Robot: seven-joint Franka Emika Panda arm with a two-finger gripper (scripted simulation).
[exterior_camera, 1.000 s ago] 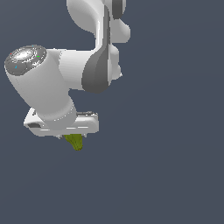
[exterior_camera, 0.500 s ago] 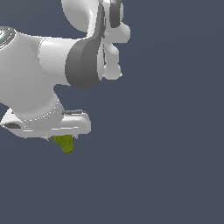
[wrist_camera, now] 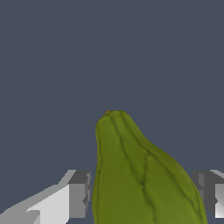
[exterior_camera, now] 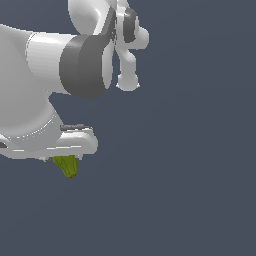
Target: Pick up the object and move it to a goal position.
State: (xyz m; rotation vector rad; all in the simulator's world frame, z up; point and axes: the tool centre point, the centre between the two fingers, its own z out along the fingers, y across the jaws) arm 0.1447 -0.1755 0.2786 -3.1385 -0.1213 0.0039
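Jaws stay clamped on the green object as the arm has swung toward the exterior view's left, carrying it goalward.

The object is olive-green, lined with darker green creases running lengthwise, and carries a small orange-brown speck at its narrow tip; the gripper is white with grey fingertips; the arm is white with dark grey joint bands; the background is uniform slate blue-grey.
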